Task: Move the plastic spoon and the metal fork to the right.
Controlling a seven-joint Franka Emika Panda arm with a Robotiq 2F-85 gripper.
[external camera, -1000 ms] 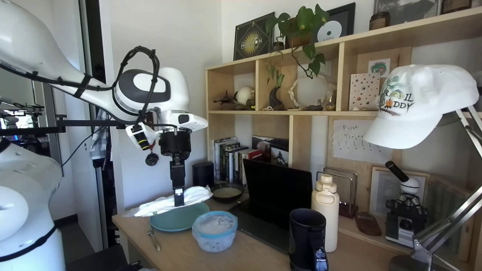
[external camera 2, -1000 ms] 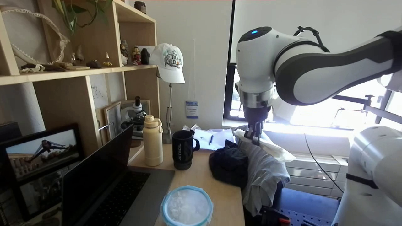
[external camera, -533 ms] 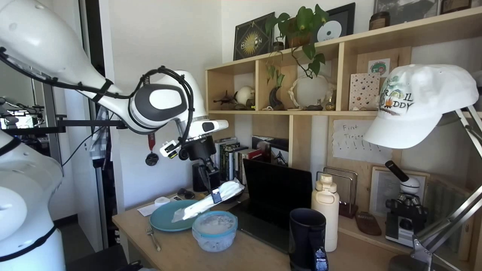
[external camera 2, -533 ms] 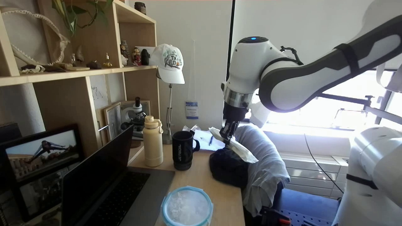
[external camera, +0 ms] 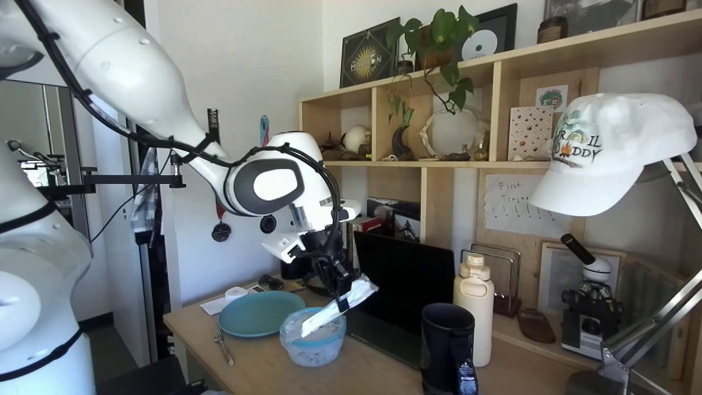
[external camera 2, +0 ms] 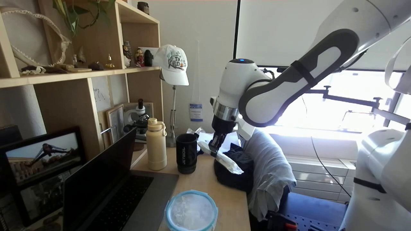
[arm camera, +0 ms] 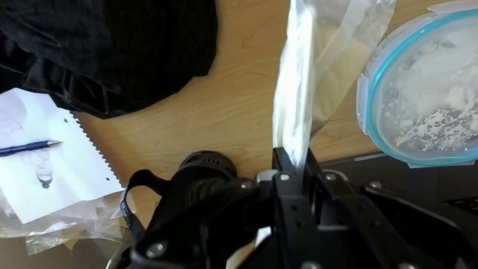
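Nearer the black mug (external camera 2: 186, 154) than before: hand (external camera 2: 214, 152) tight on white packet (external camera 2: 228, 163)

In an exterior view, pale-wood compartmented shelving (external camera 2: 65, 104) stands at left; plain off-white wall (external camera 2: 213, 41), upper centre; wide, glaring window (external camera 2: 326, 112), right.

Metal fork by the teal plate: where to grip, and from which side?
I'd take the fork mid-handle, coming straight down, jaws closing across its narrow width. It lies flat on the table, slim handle clear of the plate and nothing on top. The jaws hold a wrapped packet, so that likely goes down first.
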